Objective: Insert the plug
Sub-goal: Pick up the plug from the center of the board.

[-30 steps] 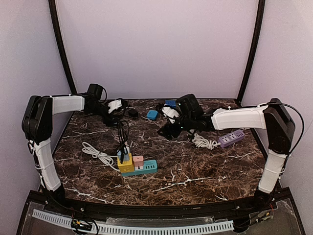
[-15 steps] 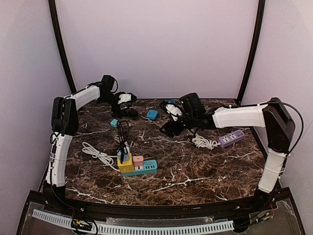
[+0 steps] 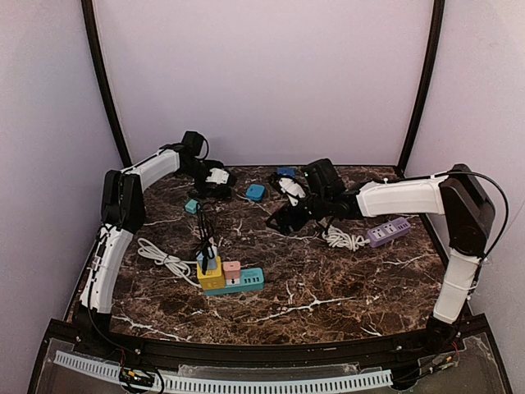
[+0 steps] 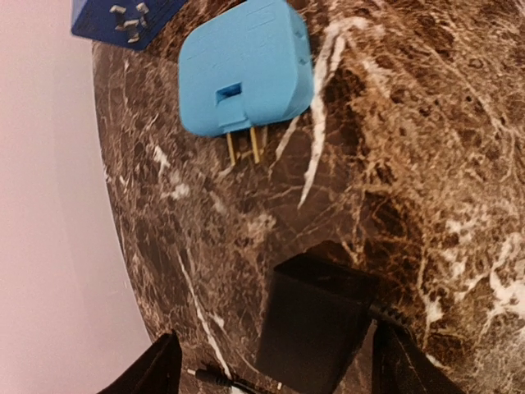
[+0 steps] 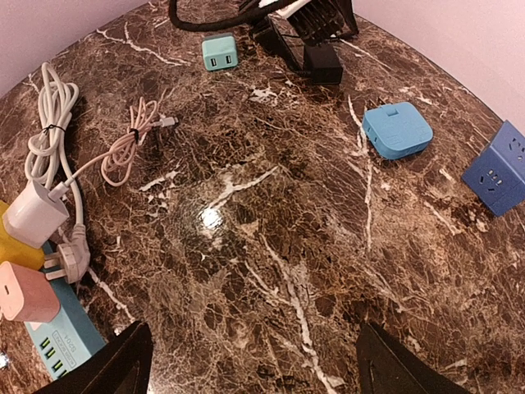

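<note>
A black plug adapter (image 4: pixel 316 324) with its cord lies on the marble at the back of the table (image 3: pixel 344 287). My left gripper (image 4: pixel 279 365) stands open around it, one finger on each side with gaps showing. In the top view the left gripper (image 3: pixel 216 182) hovers over the same black adapter (image 3: pixel 222 191). A teal power strip (image 3: pixel 240 281) near the front left carries a yellow adapter (image 3: pixel 210 276) and a pink one (image 3: pixel 231 269). My right gripper (image 5: pixel 258 365) is open over bare marble mid-table, holding nothing.
A light blue plug (image 4: pixel 246 70) with two prongs lies just beyond the black adapter, and a dark blue cube (image 4: pixel 123 16) further back. A small teal USB adapter (image 5: pixel 219 52), white cable (image 3: pixel 160 256), pink cable (image 5: pixel 131 144), purple power strip (image 3: pixel 389 231) and a coiled white cord (image 3: pixel 344 239) lie around.
My left arm has swung from the far left towards the back centre and now sits over the black adapter, jaws slightly narrower. The right arm has barely moved.
</note>
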Robot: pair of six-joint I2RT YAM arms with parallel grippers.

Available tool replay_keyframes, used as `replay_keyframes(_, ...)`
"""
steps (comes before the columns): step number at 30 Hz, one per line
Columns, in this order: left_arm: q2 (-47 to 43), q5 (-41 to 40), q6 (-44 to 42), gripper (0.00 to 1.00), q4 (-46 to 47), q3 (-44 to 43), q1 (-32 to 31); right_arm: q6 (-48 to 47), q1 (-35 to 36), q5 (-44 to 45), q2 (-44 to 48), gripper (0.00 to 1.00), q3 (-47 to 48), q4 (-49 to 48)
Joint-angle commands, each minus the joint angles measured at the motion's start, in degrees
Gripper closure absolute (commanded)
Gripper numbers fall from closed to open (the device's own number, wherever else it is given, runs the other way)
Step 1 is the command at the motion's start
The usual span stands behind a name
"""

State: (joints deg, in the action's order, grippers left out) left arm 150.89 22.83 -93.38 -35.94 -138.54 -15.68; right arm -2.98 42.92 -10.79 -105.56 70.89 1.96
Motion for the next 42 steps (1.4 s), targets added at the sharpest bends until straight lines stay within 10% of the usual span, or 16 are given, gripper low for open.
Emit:
replay_keyframes(1, 0.7, -1.2, -7.0, 0.39, -8.7, 1.0, -2.2, 0.8, 0.3, -1.1, 1.0, 0.14, -1.0, -1.2)
replay_keyframes(7, -0.4, -1.5, -7.9, 0.63, -23.3, 1.6, -5.7, 1.7, 0.3, 1.2, 0.9, 0.14, -0.9, 0.0)
replay_keyframes(26, -9.1, -4.8, 3.0, 0.52, -22.6, 13.2, -11.3, 2.6, 0.5, -0.6, 4.3, 0.09, -4.6, -1.7)
replay_keyframes(36, -9.9, -1.6, 0.9, 0.97, -26.6, 13.7, -11.6, 3.0, 0.7, 0.7, 5.2, 0.06, -5.2, -2.4)
replay_keyframes(42, -12.4, 0.8, 11.7, 0.99, -22.9, 10.8, -11.6, 6.7, 0.6, 3.9, 5.5, 0.05, -4.3, -3.4)
